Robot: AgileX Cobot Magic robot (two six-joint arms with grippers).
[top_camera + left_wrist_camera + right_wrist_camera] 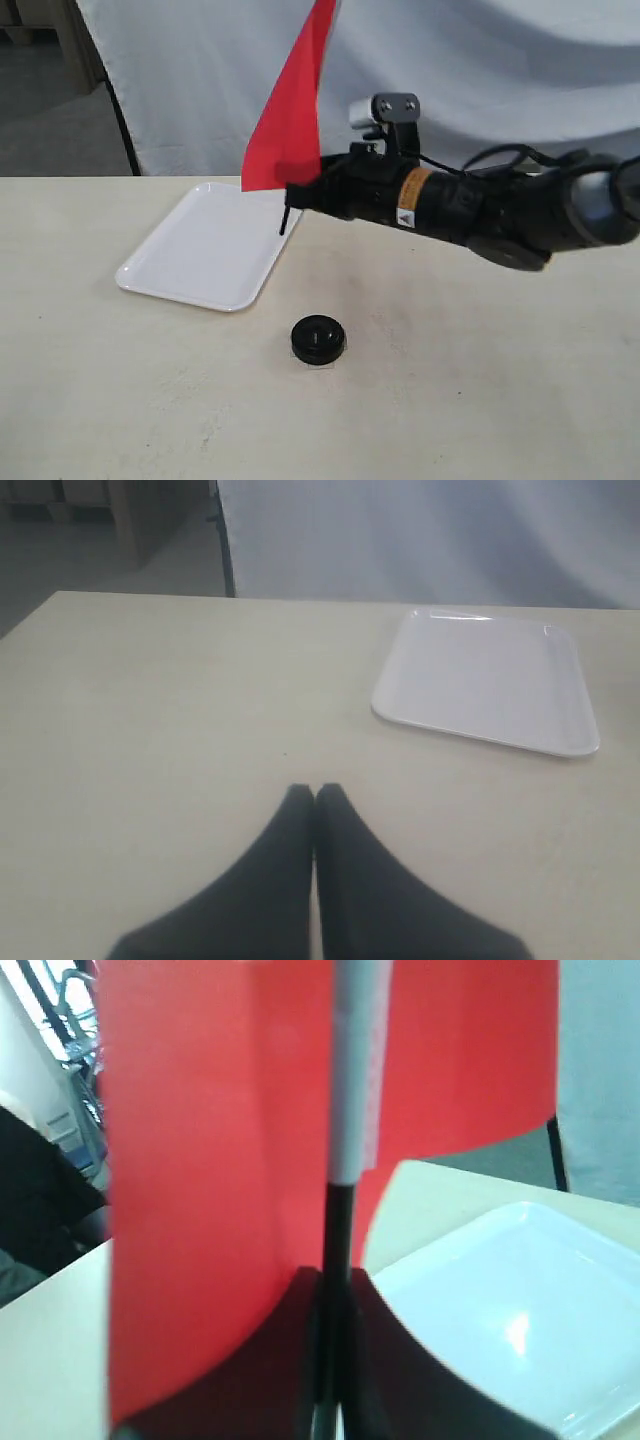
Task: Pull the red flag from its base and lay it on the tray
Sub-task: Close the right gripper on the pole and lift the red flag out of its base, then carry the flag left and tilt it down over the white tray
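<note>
My right gripper (300,196) is shut on the pole of the red flag (288,120), holding it in the air over the near right corner of the white tray (190,250). The pole's black tip points down just above the tray's rim. The round black base (318,339) sits alone on the table in front of the tray, with its centre hole showing. The right wrist view shows the red flag cloth (210,1160) and the black-and-silver pole (345,1140) clamped between the fingers (275,1360), with the tray (520,1330) beyond. My left gripper (314,792) is shut on nothing, low over the bare table.
A white cloth backdrop (480,70) hangs behind the table. The tray (490,680) lies ahead of the left gripper. The table's far edge (60,178) runs behind the tray.
</note>
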